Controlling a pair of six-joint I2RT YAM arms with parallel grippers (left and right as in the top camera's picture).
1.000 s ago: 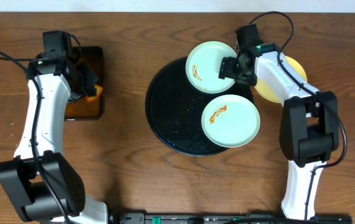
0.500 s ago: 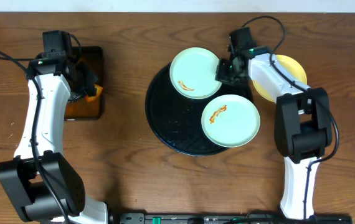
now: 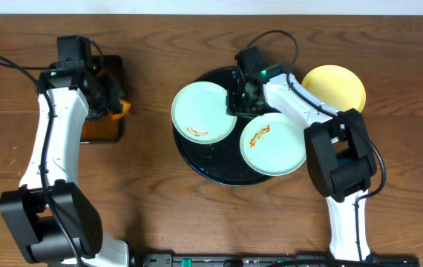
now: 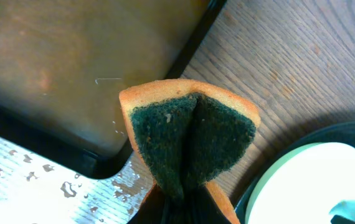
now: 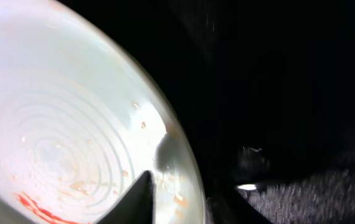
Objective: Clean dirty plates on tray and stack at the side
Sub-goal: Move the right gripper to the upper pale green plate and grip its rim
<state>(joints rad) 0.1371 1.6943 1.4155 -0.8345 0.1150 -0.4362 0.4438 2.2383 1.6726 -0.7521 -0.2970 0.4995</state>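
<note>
Two pale mint-blue plates lie on the round black tray (image 3: 219, 167). The left plate (image 3: 202, 111) (image 5: 65, 118) carries an orange-brown smear. My right gripper (image 3: 240, 100) (image 5: 190, 199) is opening around its right rim, one finger (image 5: 141, 198) over the inside and the other below. The second mint plate (image 3: 273, 143), also smeared, sits at the tray's front right. A pale yellow plate (image 3: 334, 87) rests on the table to the right of the tray. My left gripper (image 3: 111, 104) (image 4: 190, 208) is shut on a folded orange-and-green sponge (image 3: 122, 108) (image 4: 190, 134), held left of the tray.
A rectangular black tray (image 3: 100, 122) (image 4: 71, 62) with orange-brown liquid lies under the left arm at the table's left. Wet patches show on the surface beside it (image 4: 15, 180). A cable loops above the right arm (image 3: 274, 37).
My right gripper has dragged the smeared mint plate leftward from the tray's back right to its left side. The left arm with the sponge shifted slightly right.
</note>
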